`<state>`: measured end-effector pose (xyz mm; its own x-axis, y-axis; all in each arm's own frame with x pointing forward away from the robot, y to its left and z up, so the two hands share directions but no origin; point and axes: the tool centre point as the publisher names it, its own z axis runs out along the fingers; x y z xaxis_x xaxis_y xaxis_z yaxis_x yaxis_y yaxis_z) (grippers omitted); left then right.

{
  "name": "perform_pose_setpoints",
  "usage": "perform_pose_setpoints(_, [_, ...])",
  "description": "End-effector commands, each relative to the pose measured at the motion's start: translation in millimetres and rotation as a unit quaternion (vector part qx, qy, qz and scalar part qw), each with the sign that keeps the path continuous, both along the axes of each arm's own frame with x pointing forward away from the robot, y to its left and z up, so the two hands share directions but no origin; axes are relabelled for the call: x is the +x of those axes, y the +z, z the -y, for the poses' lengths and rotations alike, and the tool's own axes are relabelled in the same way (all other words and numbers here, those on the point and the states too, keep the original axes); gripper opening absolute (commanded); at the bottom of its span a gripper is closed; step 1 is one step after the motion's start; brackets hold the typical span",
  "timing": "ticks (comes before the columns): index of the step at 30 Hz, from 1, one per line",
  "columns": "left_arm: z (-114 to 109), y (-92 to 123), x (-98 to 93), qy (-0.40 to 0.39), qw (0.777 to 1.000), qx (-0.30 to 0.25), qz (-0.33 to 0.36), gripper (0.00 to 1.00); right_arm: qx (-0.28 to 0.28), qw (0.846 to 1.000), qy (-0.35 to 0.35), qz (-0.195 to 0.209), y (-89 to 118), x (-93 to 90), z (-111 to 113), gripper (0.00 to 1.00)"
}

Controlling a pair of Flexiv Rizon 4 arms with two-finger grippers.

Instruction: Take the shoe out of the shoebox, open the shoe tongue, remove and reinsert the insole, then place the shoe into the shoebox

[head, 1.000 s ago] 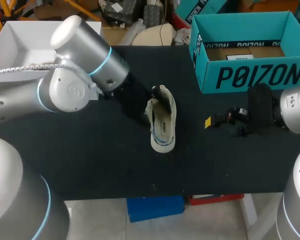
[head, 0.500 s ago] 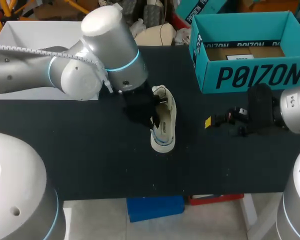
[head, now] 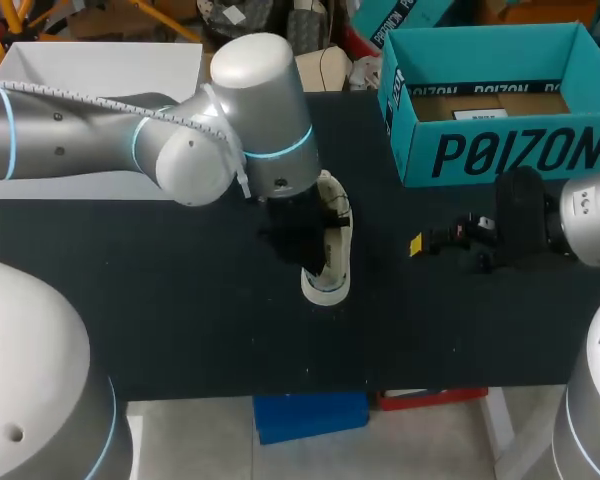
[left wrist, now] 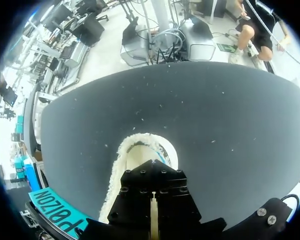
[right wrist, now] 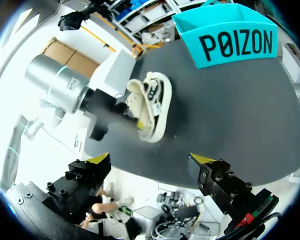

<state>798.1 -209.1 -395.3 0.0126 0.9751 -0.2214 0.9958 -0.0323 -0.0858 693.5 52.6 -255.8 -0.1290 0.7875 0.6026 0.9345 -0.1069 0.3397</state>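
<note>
Worktop [head: 180, 320]: a broad, flat, matte black surface. It spread under the right claw [right wrist: 149, 159] and the left claw [left wrist: 153, 220], and well out to either side of them.
Edge: in the right wrist view the worktop's rim curved past just under the right claw.
Flecks [left wrist: 140, 116]: small pale specks lay scattered over the surface ahead of the left claw.
Light: even. The surface showed a paler grey ahead of the left claw, with no sharp shadow on it.

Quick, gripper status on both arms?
Left gripper: down at the cream low-top shoe; shut.
Right gripper: open, holding nothing, apart from the shoe.
</note>
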Motion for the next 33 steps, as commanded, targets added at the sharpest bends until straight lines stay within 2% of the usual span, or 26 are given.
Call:
perform_pose_setpoints(1, [6, -10, 4.4, 0.001, 1.000, 0.013, -0.005, 0.00, 0.000, 1.000, 0.000, -0.001, 0, 0.2, 0, 1.00])
perform_pose_setpoints(6, [7, -16, 5.6, 0.002, 1.000, 0.017, -0.009, 0.00, 0.000, 1.000, 0.000, -0.001, 0, 0.2, 0, 1.00])
perform_pose_setpoints(11, [10, 0, 6.9, 0.001, 1.000, 0.000, -0.002, 0.00, 0.000, 1.000, 0.000, -0.001, 0, 0.2, 0, 1.00])
perform_pose_setpoints(15, [7, 31, 9.1, 0.014, 1.000, -0.024, 0.000, 0.00, 0.000, 1.000, 0.000, -0.001, 0, 0.2, 0, 1.00])
perform_pose_setpoints(19, [3, 67, 15.1, 0.090, 0.989, -0.098, -0.060, 0.00, 0.000, 1.000, 0.000, -0.001, 0, 0.2, 0, 1.00])
perform_pose_setpoints(23, [-4, 100, 37.2, 0.145, 0.975, -0.156, -0.068, 0.00, 0.000, 1.000, 0.000, -0.001, 0, 0.2, 0, 1.00])
perform_pose_setpoints(26, [-8, 115, 54.4, 0.193, 0.960, -0.192, -0.070, 0.00, 0.000, 1.000, 0.000, -0.001, 0, 0.2, 0, 1.00])
perform_pose_setpoints(29, [-12, 124, 73.7, 0.234, 0.949, -0.204, -0.047, 0.00, 0.000, 1.000, 0.000, -0.001, 0, 0.2, 0, 1.00])
perform_pose_setpoints(33, [-14, 126, 98.8, 0.310, 0.921, -0.231, -0.051, 0.00, 0.000, 1.000, 0.000, -0.001, 0, 0.2, 0, 1.00])
